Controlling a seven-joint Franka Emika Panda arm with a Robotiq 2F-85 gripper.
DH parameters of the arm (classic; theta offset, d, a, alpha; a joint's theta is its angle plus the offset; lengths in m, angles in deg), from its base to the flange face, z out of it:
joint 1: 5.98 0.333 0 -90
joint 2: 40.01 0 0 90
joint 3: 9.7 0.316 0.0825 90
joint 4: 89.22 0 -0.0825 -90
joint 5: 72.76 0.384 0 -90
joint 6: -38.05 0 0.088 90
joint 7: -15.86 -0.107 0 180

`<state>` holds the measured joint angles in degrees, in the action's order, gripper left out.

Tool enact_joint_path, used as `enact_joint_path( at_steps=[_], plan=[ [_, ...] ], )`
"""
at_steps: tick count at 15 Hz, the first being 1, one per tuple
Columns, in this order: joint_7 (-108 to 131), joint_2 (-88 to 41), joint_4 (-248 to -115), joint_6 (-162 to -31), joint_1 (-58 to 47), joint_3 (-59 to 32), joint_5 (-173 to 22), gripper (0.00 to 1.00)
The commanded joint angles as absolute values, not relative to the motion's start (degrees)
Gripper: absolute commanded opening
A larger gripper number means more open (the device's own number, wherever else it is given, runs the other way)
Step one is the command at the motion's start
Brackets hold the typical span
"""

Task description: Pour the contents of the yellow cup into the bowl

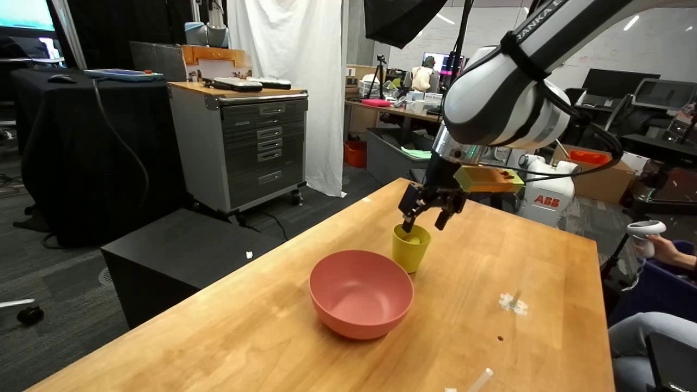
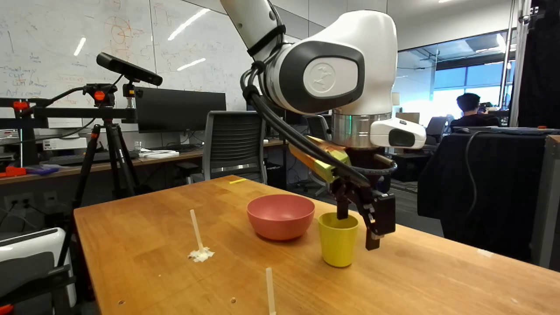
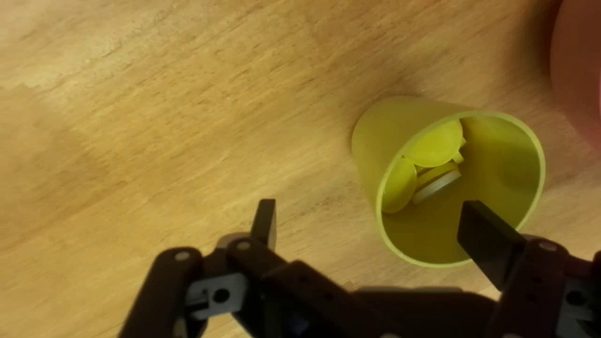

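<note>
The yellow cup (image 1: 409, 256) stands upright on the wooden table close beside the salmon-pink bowl (image 1: 362, 324). Both also show in an exterior view, cup (image 2: 338, 246) and bowl (image 2: 280, 228). In the wrist view the cup (image 3: 429, 234) holds the contents (image 3: 434, 146), several yellow discs and a white one; a bit of the bowl (image 3: 576, 70) shows at the right edge. The bowl's visible inside is bare. My gripper (image 3: 369, 206) is open and empty at rim height. One finger overlaps the cup's opening; I cannot tell if it dips inside. The other finger is outside the cup.
Thin pale sticks stand on the table, one fixed with white tape (image 2: 200, 253) and another (image 2: 270, 291) nearer the camera. The table's long edge (image 1: 245, 275) runs near the bowl and cup, with a black box (image 1: 185, 247) lower beyond it.
</note>
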<state>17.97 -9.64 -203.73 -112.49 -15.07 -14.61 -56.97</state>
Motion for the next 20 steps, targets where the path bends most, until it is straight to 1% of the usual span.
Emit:
enact_joint_path(
  at_steps=[1, 5, 7, 8, 9, 14, 15, 17, 18, 19, 20],
  plan=[
    [18.74, -9.2, -204.23, -114.41, -16.72, -13.49, -57.82, 1.0],
    [18.66, -8.59, -204.28, -114.59, -17.01, -13.46, -57.96, 1.0],
    [18.55, -8.48, -204.38, -114.62, -17.0, -13.44, -57.94, 0.72],
    [18.5, -8.44, -204.43, -114.57, -16.99, -13.4, -57.9, 0.66],
    [18.31, -8.45, -204.52, -114.64, -16.91, -13.4, -57.85, 0.56],
    [18.08, -8.81, -205.48, -115.03, -16.65, -12.88, -57.56, 0.19],
    [18.02, -8.86, -205.62, -115.12, -16.59, -12.77, -57.55, 0.11],
    [18.01, -8.95, -205.89, -115.38, -16.51, -12.54, -57.58, 0.04],
    [18.04, -9.07, -206.26, -115.82, -16.45, -12.36, -57.56, 0.04],
    [18.07, -9.26, -206.54, -116.25, -16.42, -12.16, -57.53, 0.01],
    [18.11, -9.36, -206.71, -116.35, -16.39, -12.02, -57.56, 0.08]
  ],
)
